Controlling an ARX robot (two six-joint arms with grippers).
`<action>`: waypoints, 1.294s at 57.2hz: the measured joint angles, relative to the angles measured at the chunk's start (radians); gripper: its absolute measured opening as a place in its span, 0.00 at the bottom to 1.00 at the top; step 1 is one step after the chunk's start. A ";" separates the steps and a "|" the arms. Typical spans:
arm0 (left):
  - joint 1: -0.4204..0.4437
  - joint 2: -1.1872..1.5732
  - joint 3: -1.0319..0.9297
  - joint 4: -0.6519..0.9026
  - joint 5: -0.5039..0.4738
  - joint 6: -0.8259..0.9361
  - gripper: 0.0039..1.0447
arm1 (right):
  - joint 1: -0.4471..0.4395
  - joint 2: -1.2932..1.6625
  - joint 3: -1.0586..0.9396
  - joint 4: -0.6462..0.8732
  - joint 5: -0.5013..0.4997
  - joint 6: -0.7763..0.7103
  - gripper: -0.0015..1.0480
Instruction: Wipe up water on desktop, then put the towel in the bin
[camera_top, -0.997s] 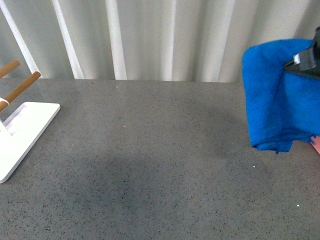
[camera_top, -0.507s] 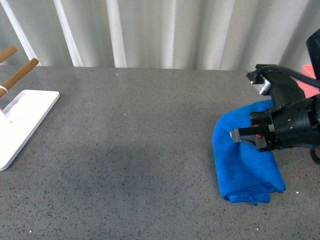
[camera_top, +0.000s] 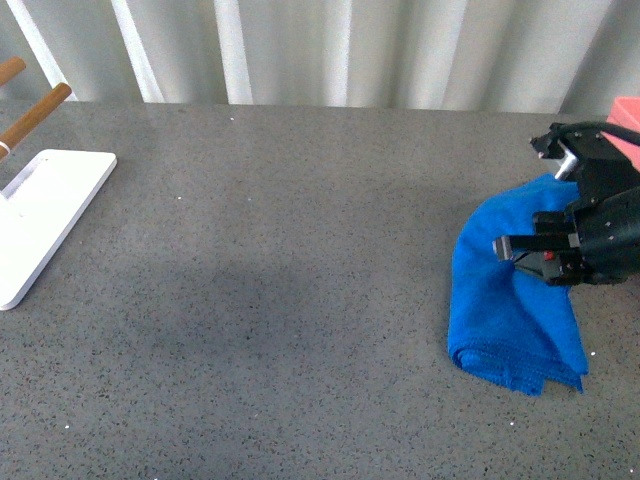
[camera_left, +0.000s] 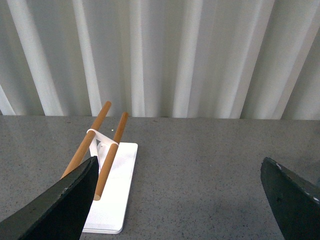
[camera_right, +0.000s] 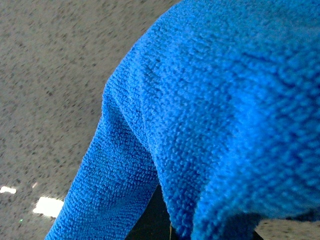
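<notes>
- Wiping step, we judge: our right claw (camera_top: 525, 255) pinches the bright blue fluffy microfibre towel (camera_top: 510, 325), which lies beneath it on the speckled dark grey tabletop (camera_top: 300, 260).
- Our left claw (camera_left: 179, 161) gapes wide, empty.
- Next we need a lift to the salmon-pink plastic bin (camera_top: 628, 112) just beyond the right claw.

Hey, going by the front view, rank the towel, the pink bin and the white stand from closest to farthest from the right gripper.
1. The towel: on the right, gripped by the right gripper and lying under it.
2. The bin: behind the gripper, at the far right edge of the view.
3. The white stand: on the far left, on the opposite side from the gripper.
</notes>
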 joint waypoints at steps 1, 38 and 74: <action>0.000 0.000 0.000 0.000 0.000 0.000 0.94 | -0.005 0.003 0.012 -0.005 0.007 -0.002 0.04; 0.000 0.000 0.000 0.000 0.000 0.000 0.94 | 0.137 0.388 0.637 -0.221 0.040 -0.135 0.04; 0.000 0.000 0.000 0.000 0.000 0.000 0.94 | 0.249 -0.056 0.071 -0.090 -0.090 -0.314 0.04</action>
